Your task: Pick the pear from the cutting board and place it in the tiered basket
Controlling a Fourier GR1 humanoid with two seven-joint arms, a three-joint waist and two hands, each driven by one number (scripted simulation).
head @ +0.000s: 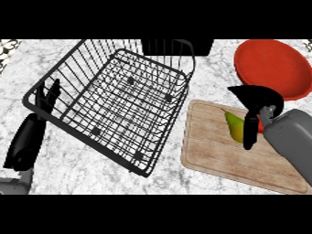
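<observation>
Tiered basket [84, 136] stood left of centre, cutting board [216, 157] just beside it at right. Right hand [256, 97] hung over board, against pear [234, 128]; clamped or not, could not tell. Left hand [30, 137] rested open at basket's left rim. Pear lay on board. Judgement: settle hold round pear's belly before lifting, then carry high over basket's near wall.

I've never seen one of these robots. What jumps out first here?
The big black wire basket fills the middle-left of the marble counter. At the right, the robot's black right hand is over a yellow-green pear on a wooden cutting board, with a round red plate behind.
</observation>
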